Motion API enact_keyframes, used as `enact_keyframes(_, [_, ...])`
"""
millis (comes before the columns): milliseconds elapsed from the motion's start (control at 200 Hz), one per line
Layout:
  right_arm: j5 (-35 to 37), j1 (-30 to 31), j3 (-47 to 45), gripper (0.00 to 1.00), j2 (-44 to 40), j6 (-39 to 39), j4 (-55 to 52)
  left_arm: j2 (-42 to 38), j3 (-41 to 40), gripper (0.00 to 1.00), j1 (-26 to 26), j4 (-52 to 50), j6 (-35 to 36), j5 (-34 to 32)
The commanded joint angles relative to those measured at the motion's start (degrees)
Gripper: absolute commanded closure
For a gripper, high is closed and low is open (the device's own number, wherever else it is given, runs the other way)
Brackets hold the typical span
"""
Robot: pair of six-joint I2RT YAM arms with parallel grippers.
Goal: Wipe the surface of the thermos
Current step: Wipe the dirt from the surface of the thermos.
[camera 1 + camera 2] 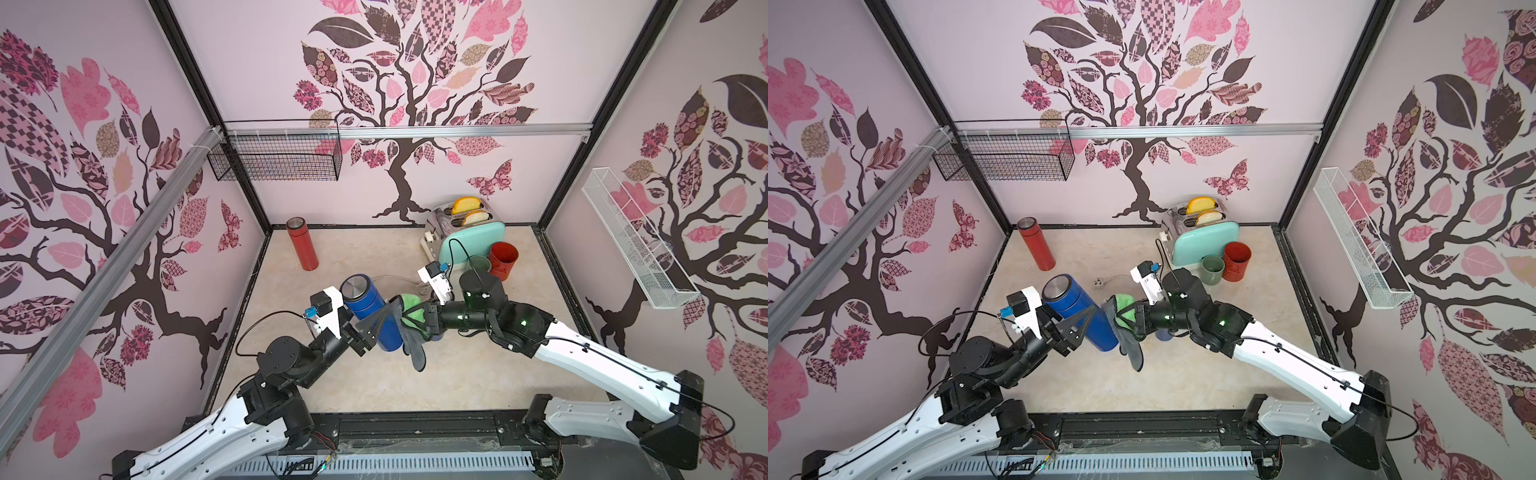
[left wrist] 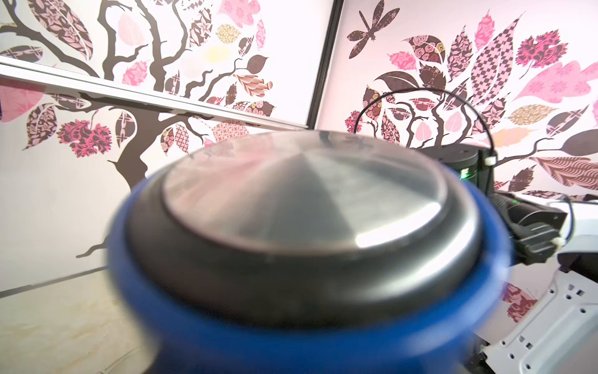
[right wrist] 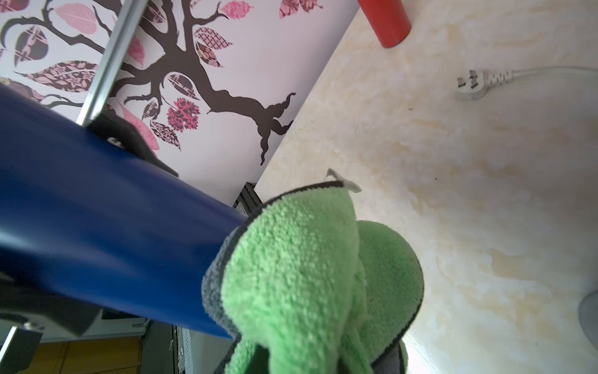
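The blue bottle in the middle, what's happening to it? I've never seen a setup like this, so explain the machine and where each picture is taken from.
It is a robot with two arms over a table. Both top views look down from overhead; the other two come from cameras on the wrists. The left end effector clamps the blue thermos, whose steel lid fills the left wrist view. The right end effector holds a green cloth against its side. Behind stand a red thermos, a toaster, a red cup and a green mug.
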Motion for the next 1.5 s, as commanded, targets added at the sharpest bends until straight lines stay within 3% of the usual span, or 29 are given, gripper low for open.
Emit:
enact_keyframes(0, [-3.2,0.4,-3.0,1.0,-2.5,3.9,5.5,-1.2,1.8,1.0,0.3,10.5,-3.6,0.6])
enact_keyframes(210, [-5.0,3.6,-8.3,1.0,-4.9,9.2,14.7,-0.9,2.7,1.0,0.4,14.4,-5.9,-4.0])
enact_keyframes(330, [-5.8,3.8,-12.2,1.0,-7.2,13.9,25.2,-1.2,0.7,1.0,0.4,19.2,-5.9,-5.7])
enact_keyframes(535, [4.6,3.8,-12.8,1.0,-11.6,8.8,12.6,-2.5,2.7,1.0,0.3,17.4,-4.3,-6.6])
enact_keyframes(725, [0.2,4.9,-14.9,1.0,-9.0,14.0,20.0,-2.1,3.2,1.0,0.4,19.5,-3.2,-7.1])
enact_keyframes(855, [0.9,8.5,-11.5,1.0,-6.1,12.8,20.8,-0.6,2.4,1.0,0.3,22.2,-3.9,-7.0])
enact_keyframes(1055, [-2.3,8.9,-8.1,1.0,-5.3,13.5,23.8,0.8,0.6,1.0,0.4,25.0,-4.6,-7.7])
enact_keyframes(1300, [5.1,8.8,-6.9,1.0,-8.3,8.1,16.4,0.8,0.6,1.0,0.4,23.8,-6.6,-6.8])
enact_keyframes(1495, [1.4,10.7,-7.5,1.0,-4.8,11.7,21.6,0.7,0.7,1.0,0.4,23.7,-6.2,-6.9])
